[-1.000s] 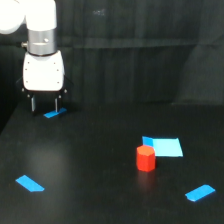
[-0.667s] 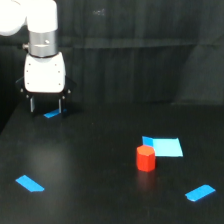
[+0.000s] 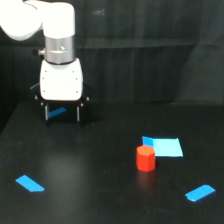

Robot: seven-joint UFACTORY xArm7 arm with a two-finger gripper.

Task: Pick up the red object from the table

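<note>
The red object [image 3: 145, 158], a small faceted red-orange block, stands upright on the black table [image 3: 90, 175] toward the exterior view's right, just in front of a blue tape patch. My gripper [image 3: 62, 113] hangs from the white arm at the back left, far from the block. Its two dark fingers [image 3: 47, 111] point down and stand apart, open, with nothing held between them. A strip of blue tape shows through the gap.
Blue tape pieces lie flat on the table: a large patch [image 3: 164, 146] behind the block, a strip [image 3: 30, 183] at the front left, another [image 3: 200, 192] at the front right, one [image 3: 57, 112] under the gripper. A black curtain [image 3: 150, 50] closes the back.
The arm and gripper have shifted slightly toward the exterior view's right and a little nearer. The red block has not moved.
</note>
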